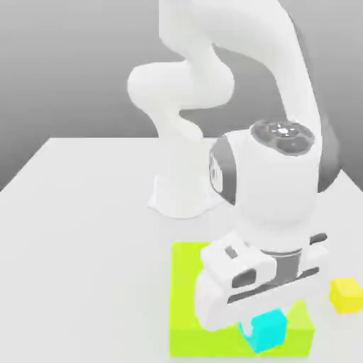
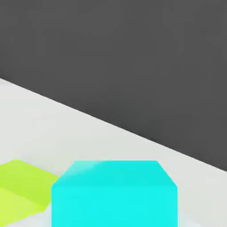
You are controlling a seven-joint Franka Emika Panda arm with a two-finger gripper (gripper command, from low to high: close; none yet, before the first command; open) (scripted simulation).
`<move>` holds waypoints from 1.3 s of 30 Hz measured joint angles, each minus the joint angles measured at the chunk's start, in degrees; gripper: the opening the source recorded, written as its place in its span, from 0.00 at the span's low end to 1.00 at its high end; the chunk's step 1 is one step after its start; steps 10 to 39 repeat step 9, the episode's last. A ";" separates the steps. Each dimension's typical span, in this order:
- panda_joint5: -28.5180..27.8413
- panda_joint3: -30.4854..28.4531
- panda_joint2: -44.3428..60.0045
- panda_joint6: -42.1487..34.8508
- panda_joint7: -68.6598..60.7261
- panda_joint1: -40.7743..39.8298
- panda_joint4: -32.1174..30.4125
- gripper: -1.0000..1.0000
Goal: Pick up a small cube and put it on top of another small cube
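1. Exterior view: the cyan cube (image 1: pixel 267 330) sits just under the tool (image 1: pixel 264 322), at about 5 o'clock in the picture, over the lime block (image 1: pixel 186 298) that lies on the surface (image 1: pixel 85 227).
2. The tool is closed narrow, and the cyan cube looks gripped between its fingers; the fingers themselves are mostly hidden behind the hand.
3. Hand view: the cyan cube (image 2: pixel 114 195) is very close to the camera, with the lime block (image 2: pixel 22 186) at about 8 o'clock from it.
4. A yellow cube (image 1: pixel 347 295) stands on the surface at about 3 o'clock from the cyan cube, apart from it.
5. Risk: if the grip is only on a small part of the cube, a fast swing of the arm can make it slip or turn.
6. Risk: if the cube is carried too low, it can push the yellow cube away instead of landing on top.
7. Risk: a release that is off-centre will probably let the cube tip and fall off.
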 joint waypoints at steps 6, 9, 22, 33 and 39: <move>-8.00 4.96 4.18 5.35 3.56 11.36 -2.95 1.00; -8.00 4.96 4.18 5.34 3.56 11.36 -2.95 1.00; -8.00 4.96 4.18 5.34 3.56 11.36 -2.95 1.00; -8.00 4.96 4.18 5.34 3.56 11.36 -2.95 1.00; -8.00 4.96 4.18 5.34 3.56 11.36 -2.95 1.00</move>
